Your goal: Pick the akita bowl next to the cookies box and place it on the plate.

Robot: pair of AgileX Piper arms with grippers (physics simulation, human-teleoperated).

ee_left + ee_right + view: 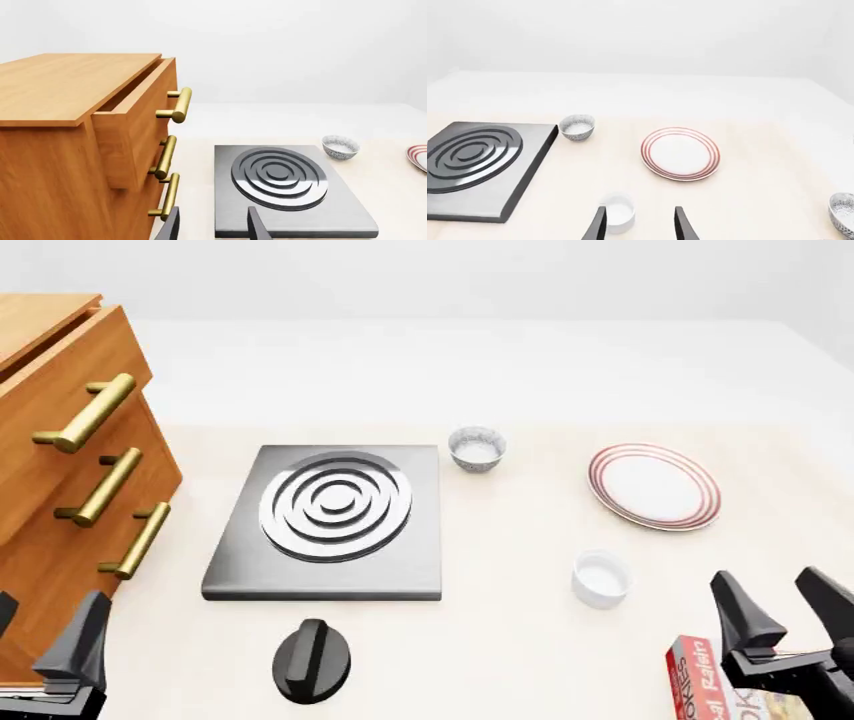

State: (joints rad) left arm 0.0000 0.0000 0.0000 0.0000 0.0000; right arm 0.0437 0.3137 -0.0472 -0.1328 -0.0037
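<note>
One speckled akita bowl [843,212] shows at the edge of the right wrist view, cut off by the frame; it is outside the front view, on the side where the red cookies box [705,688] lies at the near right. A second, matching bowl [477,448] [577,127] [340,147] stands beside the stove plate's far corner. The ringed plate [654,486] [680,153] sits right of centre. My right gripper [785,615] [639,226] hangs open over the cookies box, holding nothing. Near the cabinet, my left gripper [38,638] [212,227] is open and empty.
A plain white ramekin [601,579] [617,212] stands just ahead of the right gripper. The grey stove plate [331,520] fills the centre, with a black knob [311,660] in front. A wooden cabinet [60,470] with brass handles and its top drawer [133,120] ajar stands at the left.
</note>
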